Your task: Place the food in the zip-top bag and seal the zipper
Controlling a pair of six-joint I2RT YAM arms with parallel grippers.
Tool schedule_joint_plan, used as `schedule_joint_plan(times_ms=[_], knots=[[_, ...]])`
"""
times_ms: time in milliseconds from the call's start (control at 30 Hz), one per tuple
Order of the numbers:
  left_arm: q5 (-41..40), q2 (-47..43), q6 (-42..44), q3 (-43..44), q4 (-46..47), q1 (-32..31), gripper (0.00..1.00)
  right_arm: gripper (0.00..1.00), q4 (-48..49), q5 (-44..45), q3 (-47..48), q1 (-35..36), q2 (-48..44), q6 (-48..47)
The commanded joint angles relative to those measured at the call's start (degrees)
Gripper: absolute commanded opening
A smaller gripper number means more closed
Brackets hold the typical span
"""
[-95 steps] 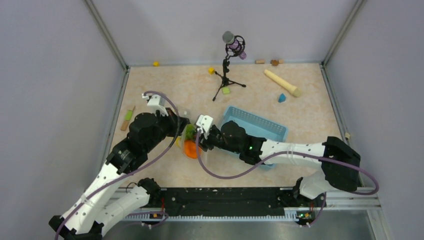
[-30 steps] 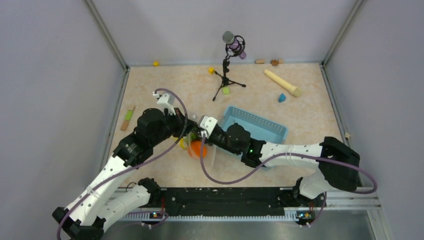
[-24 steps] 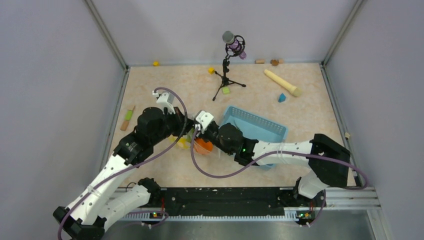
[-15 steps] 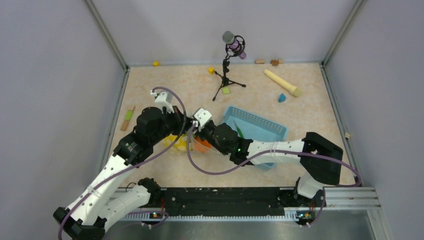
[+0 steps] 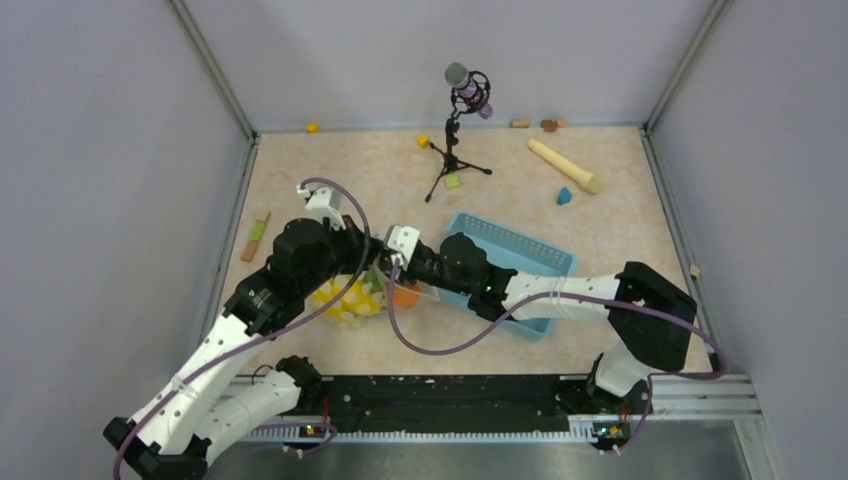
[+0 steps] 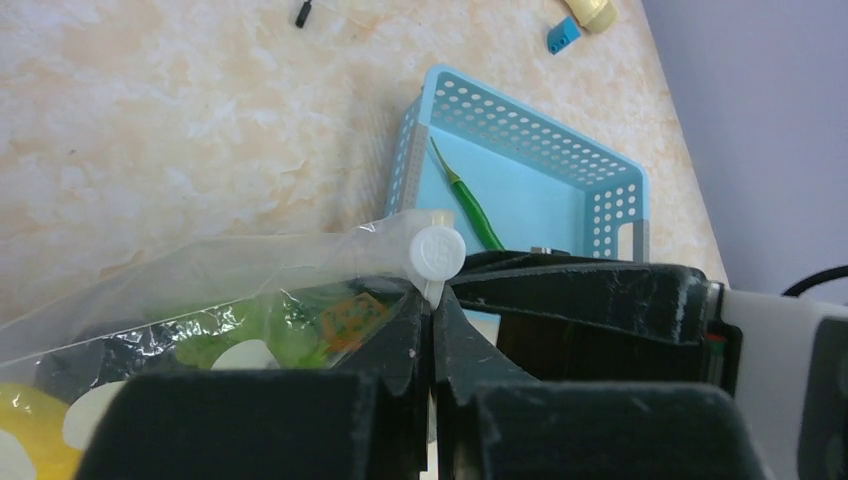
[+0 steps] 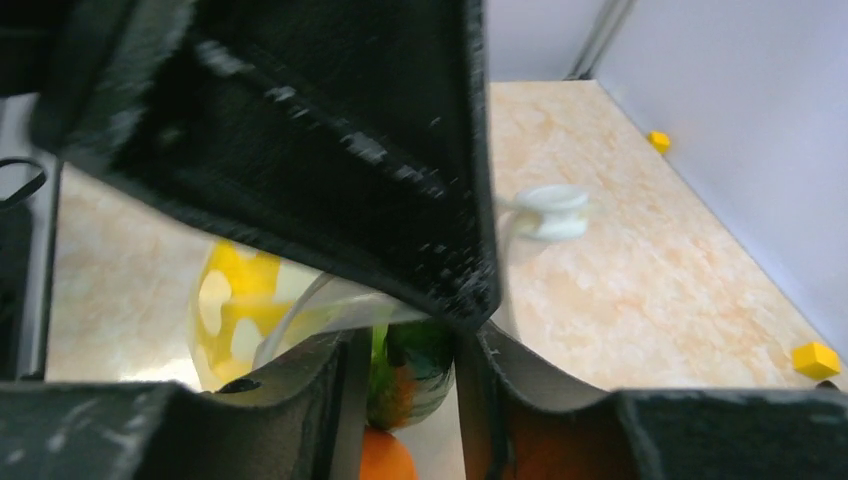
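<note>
Left claw is pinched tight on the zipper (right beside its white slider). Zip-top bag hangs from the left claw, holding yellow food. Right claw, at the bag's 3 o'clock, stands narrowly parted astride it; whether it grips, I cannot tell. Blue basket sits farther toward 3 o'clock.

Zip-top bag farther left, flatter; yellow fruit now visible.

Clear, white-dotted zip-top bag; yellow, orange, green food; light blue perforated basket; beige marbled table.
</note>
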Motion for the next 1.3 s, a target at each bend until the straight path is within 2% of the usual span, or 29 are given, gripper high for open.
schedule_joint_plan(times_ms=[0,100,267,400,500,700,867,933,1133,1267], knots=[[-3.8,-2.6,-1.2,1.2,10.2,-0.7,0.0,0.36,-5.2,-4.9,-1.3,1.5,-4.7,3.0],[-6.9,-4.3,-2.0,0.0,10.6,-0.7,0.0,0.39,-9.2,-0.7,-1.1,1.5,-7.9,2.7],[-8.5,-4.6,-1.9,0.5,8.4,-0.7,0.0,0.49,-16.2,7.0,0.1,1.6,-12.4,3.6],[-7.6,-4.9,-1.4,0.3,8.2,-0.7,0.0,0.59,-19.0,6.8,0.6,1.5,-16.1,3.3],[-6.9,-4.9,-1.3,0.2,8.2,-0.7,0.0,0.61,-19.7,5.2,0.6,1.5,-18.5,2.9],[-6.3,-4.9,-1.5,-0.1,8.0,-0.7,0.0,0.62,-20.8,3.2,-1.5,1.6,-23.0,2.8],[-5.7,-5.8,-1.5,-1.1,7.5,-0.7,0.0,0.62,-23.4,14.3,-4.9,1.6,-25.3,3.6],[-5.5,-6.3,-1.5,-1.7,7.5,-0.7,0.0,0.61,-24.8,16.1,-6.1,1.4,-25.6,4.4],[-3.6,-6.9,-0.9,-2.1,7.0,-0.7,0.0,0.58,-23.5,14.3,-7.7,-0.8,-22.4,7.1],[-3.3,-7.6,-0.6,-3.0,7.2,-0.7,0.0,0.47,-21.0,11.4,-6.4,-3.7,-18.4,10.0]])
